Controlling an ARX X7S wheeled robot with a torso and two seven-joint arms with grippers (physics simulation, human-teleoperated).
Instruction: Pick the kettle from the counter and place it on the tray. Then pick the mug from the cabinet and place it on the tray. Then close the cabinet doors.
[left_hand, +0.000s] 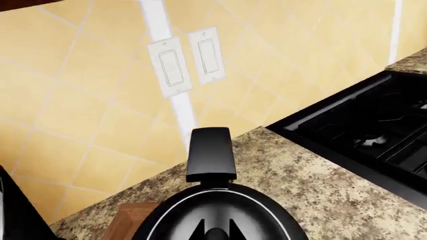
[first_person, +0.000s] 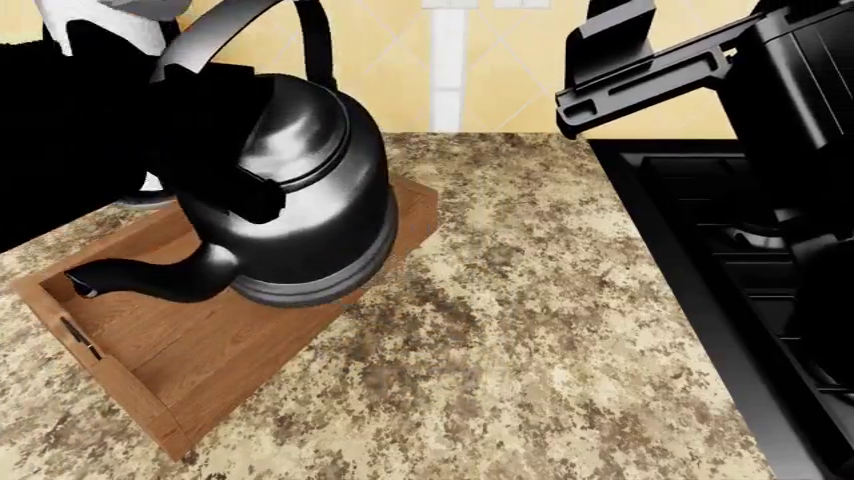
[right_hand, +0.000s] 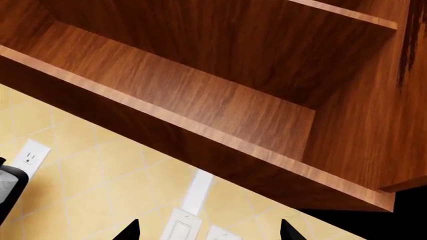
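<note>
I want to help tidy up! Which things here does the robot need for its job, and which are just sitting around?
Needed for the job:
kettle, held up by the left gripper
tray
counter
open cabinet; no mug shows in it here

Just there:
stovetop
wall switches
tiled wall

A kitchen wall of yellow diamond-set tiles with pale grout (left_hand: 73, 100) rises behind the worktop, split by a vertical white strip (left_hand: 183, 112). Two white rocker light switches (left_hand: 190, 65) sit side by side on it, with a white power outlet (right_hand: 30, 155) further along. Overhead hangs an open reddish-brown wooden wall cabinet (right_hand: 200, 100), its shelf bare. A black gas stovetop (left_hand: 373, 135) sits set into the surface alongside.
</note>
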